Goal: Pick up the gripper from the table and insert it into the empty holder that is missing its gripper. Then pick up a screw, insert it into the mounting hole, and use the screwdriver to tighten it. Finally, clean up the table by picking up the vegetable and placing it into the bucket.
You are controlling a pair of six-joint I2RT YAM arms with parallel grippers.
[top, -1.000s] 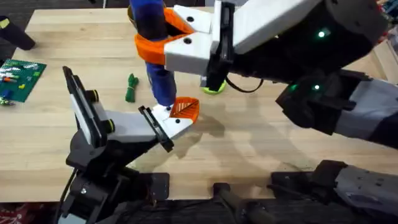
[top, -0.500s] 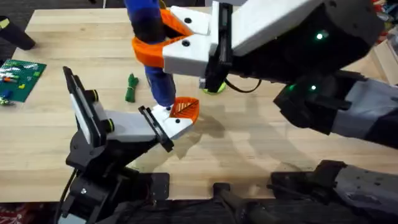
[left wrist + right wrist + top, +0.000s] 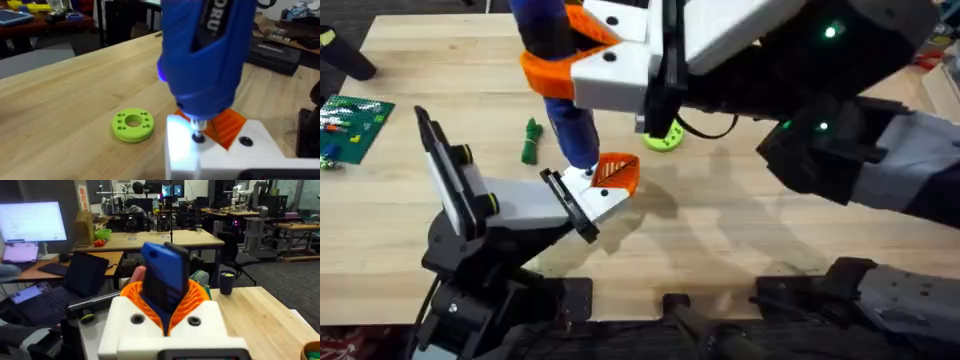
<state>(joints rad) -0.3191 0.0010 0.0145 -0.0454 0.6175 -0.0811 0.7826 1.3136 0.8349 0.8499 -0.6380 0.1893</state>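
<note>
Near the middle of the light wooden plank bench (image 3: 740,230), the right tool (image 3: 570,65) is clamped on the thick blue cylindrical screwdriver (image 3: 565,100), its tip pressed onto a screw (image 3: 198,137) in the white blocky holder (image 3: 535,205). The small orange ribbed plastic gripper (image 3: 618,175) already sits at the holder's black end plate, so fitting looks done and tightening seems underway. The small dark-green knobbly vegetable (image 3: 530,142) still lies toward the bench's far left, unbinned. The left tool is under the screwdriver's tip.
</note>
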